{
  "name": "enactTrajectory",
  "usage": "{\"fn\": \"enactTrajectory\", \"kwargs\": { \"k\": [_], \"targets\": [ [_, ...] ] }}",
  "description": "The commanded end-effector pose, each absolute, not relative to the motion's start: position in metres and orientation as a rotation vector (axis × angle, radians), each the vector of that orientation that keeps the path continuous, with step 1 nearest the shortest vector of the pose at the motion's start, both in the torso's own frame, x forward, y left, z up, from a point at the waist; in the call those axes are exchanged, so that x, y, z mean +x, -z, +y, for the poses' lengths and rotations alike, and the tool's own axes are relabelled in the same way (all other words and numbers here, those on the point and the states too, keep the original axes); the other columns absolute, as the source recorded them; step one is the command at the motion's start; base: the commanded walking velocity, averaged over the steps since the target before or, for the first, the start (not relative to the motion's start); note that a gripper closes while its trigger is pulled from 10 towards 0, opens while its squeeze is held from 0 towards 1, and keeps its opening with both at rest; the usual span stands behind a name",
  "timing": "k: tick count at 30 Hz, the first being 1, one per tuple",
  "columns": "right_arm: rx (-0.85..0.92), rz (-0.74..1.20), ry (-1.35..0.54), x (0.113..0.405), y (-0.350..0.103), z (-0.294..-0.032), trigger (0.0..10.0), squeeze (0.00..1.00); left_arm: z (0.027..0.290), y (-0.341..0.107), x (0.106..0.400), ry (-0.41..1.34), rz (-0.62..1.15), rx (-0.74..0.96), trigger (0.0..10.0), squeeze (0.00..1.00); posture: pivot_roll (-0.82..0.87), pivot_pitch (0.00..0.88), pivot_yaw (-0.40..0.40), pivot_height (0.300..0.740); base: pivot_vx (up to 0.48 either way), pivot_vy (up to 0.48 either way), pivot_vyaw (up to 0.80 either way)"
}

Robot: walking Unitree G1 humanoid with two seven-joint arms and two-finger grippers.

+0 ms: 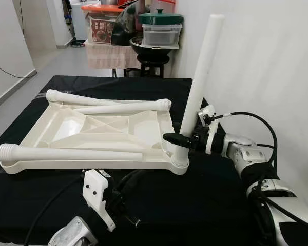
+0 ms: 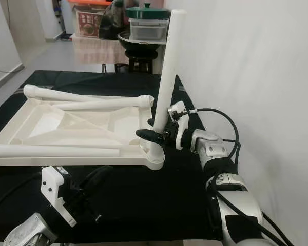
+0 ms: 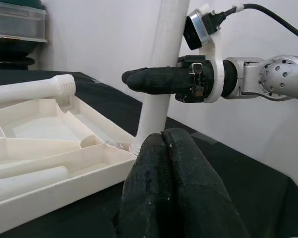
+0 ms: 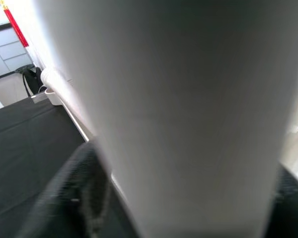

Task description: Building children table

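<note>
An upside-down white plastic tabletop (image 1: 92,164) lies on the black-covered table. One white leg (image 1: 200,77) stands upright in its near right corner socket (image 1: 180,163). My right gripper (image 1: 178,138) is shut around this leg low down, just above the socket. In the left wrist view one of its fingers (image 3: 154,79) crosses in front of the leg. Three more legs lie loose on the tabletop: one along the front (image 1: 66,152) and two at the back (image 1: 123,107) (image 1: 77,97). My left gripper (image 3: 168,141) is shut on nothing, low at the table's front edge and pointing toward the upright leg.
A white wall (image 1: 267,61) runs close along the right side of the table. Behind the table stands a black stool (image 1: 154,64) stacked with a bowl, a clear box and a green lid. A black cable (image 1: 256,120) loops from my right wrist.
</note>
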State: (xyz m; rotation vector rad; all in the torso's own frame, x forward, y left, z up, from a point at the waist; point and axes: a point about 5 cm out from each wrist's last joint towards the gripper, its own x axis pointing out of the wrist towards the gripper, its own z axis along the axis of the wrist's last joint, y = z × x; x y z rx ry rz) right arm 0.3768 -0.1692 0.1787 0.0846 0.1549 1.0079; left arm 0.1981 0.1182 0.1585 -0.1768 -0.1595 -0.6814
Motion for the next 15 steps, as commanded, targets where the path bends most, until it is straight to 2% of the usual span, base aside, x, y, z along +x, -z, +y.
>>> {"fn": "enactTrajectory", "kwargs": {
  "k": [1, 7, 11, 14, 15],
  "targets": [
    [0.082, 0.15, -1.009, 0.379, -0.18, -0.166, 0.0, 0.0, 0.118, -0.156, 0.2, 0.684, -0.154, -0.177, 10.0, 0.0, 0.04, 0.0, -0.09, 0.74, 0.0, 0.0, 0.0],
    [0.07, 0.126, -0.975, 0.38, -0.181, -0.17, 0.0, 0.0, 0.117, -0.156, 0.2, 0.684, -0.156, -0.178, 10.0, 0.0, 0.03, 0.0, -0.089, 0.74, 0.0, 0.0, 0.0],
    [0.003, 0.085, -0.797, 0.375, -0.172, -0.186, 0.0, 0.0, 0.115, -0.159, 0.197, 0.686, -0.163, -0.181, 10.0, 0.0, 0.02, 0.0, -0.093, 0.74, 0.0, 0.0, 0.0],
    [-0.023, 0.082, -0.717, 0.371, -0.167, -0.186, 0.0, 0.0, 0.116, -0.16, 0.196, 0.686, -0.165, -0.181, 10.0, 0.0, 0.01, 0.0, -0.1, 0.74, 0.0, 0.0, 0.0],
    [-0.039, 0.07, -0.617, 0.367, -0.164, -0.184, 0.0, 0.0, 0.116, -0.161, 0.195, 0.686, -0.166, -0.181, 10.0, 0.0, 0.01, 0.0, -0.1, 0.74, 0.0, 0.0, 0.0]
  ]
}}
